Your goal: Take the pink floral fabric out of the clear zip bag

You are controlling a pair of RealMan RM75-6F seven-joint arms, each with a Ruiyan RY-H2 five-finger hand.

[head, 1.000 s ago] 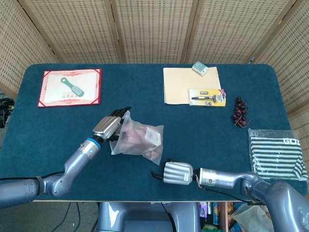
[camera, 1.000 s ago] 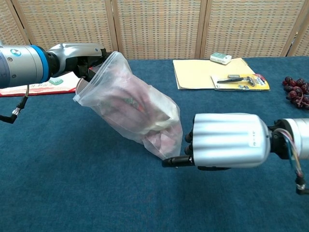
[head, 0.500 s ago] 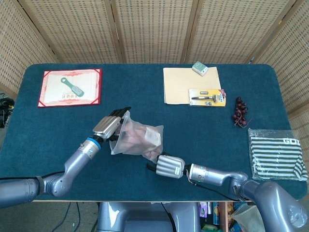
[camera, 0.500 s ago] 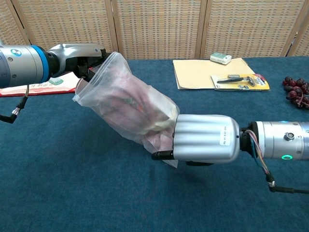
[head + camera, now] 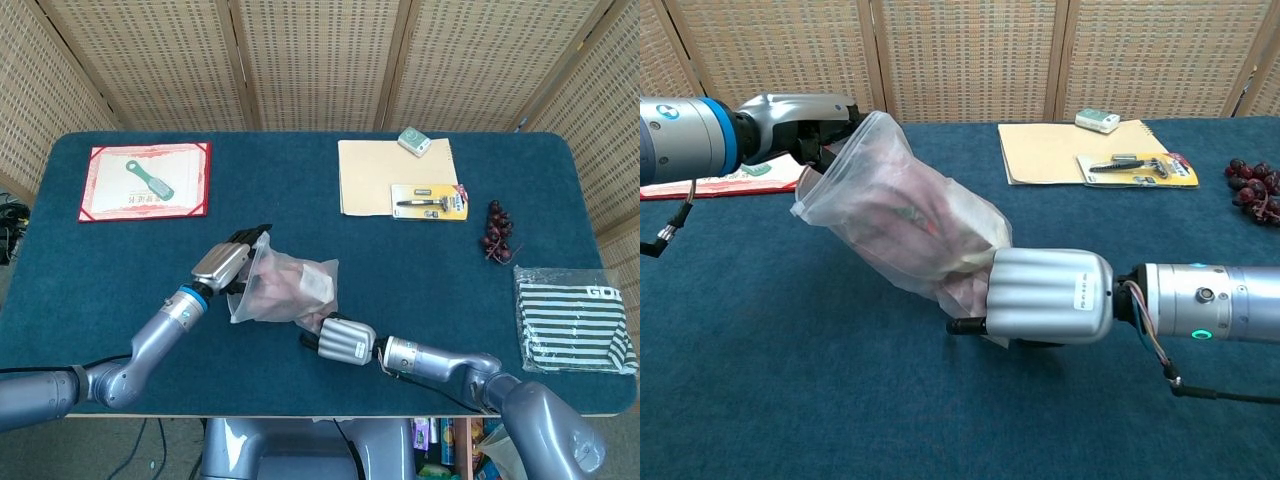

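Note:
The clear zip bag (image 5: pixel 262 300) (image 5: pixel 845 215) lies tilted on the blue table, its open mouth raised toward the left. Inside it is the bunched pink floral fabric (image 5: pixel 300 285) (image 5: pixel 930 225). My left hand (image 5: pixel 228 262) (image 5: pixel 800 125) grips the rim of the bag's mouth and holds it off the table. My right hand (image 5: pixel 340 340) (image 5: pixel 1045 297) is pressed against the bag's bottom corner, its back toward the chest camera. Its fingers are hidden behind it, and only a thumb shows under the corner, so I cannot tell whether it holds the bag.
A red certificate folder (image 5: pixel 146 181) with a green comb lies at the far left. A yellow folder (image 5: pixel 385 175) carries a razor pack (image 5: pixel 428 201) and a small box (image 5: pixel 414 140). Dark grapes (image 5: pixel 497 232) and a striped cloth (image 5: pixel 572 318) lie to the right.
My right hand has moved left and down to the table until it meets the bag's bottom corner. The left hand and the bag's mouth have barely moved.

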